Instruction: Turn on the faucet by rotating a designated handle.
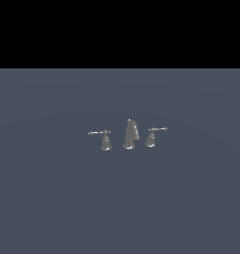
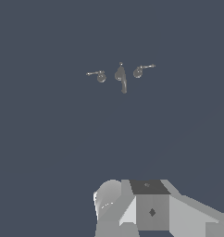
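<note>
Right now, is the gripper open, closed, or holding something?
Gripper: cannot be told. The wrist view shows only part of the arm's body, not the fingers; the exterior view does not show it. It is far from the faucet and holds nothing of it.

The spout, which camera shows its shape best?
The exterior view: the spout stands in side profile, taller than the two handles flanking it. The wrist view looks down on the spout from far off, so it appears foreshortened and small.
</note>
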{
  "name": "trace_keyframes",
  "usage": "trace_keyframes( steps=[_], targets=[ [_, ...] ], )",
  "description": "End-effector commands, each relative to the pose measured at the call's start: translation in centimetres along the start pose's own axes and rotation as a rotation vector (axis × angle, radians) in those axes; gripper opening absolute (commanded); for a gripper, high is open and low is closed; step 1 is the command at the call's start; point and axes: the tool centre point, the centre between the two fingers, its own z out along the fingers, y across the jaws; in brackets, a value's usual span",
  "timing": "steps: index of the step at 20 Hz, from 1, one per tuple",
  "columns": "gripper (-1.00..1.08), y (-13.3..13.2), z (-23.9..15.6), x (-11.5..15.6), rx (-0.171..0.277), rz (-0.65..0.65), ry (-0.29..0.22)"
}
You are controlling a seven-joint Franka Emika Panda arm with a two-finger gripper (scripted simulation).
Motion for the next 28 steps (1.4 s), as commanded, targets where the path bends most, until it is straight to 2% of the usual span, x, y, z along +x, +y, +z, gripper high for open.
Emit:
trace_keyframes(
  steps=[1, 8, 14, 28],
  targets=[
    [-1.0, 0.0, 0.0, 0.0, 0.0, 0.0, 0.0],
    [-1.0, -0.3, 1.0, 0.7, 0.0, 0.031, -0.001],
    [-1.0, -0.8, 3.3, 2.6, -0.001, 0.107, -0.002],
    [-1.0, -1.4, 13.2, 10.6, -0.002, 0.423, -0.008]
  ],
)
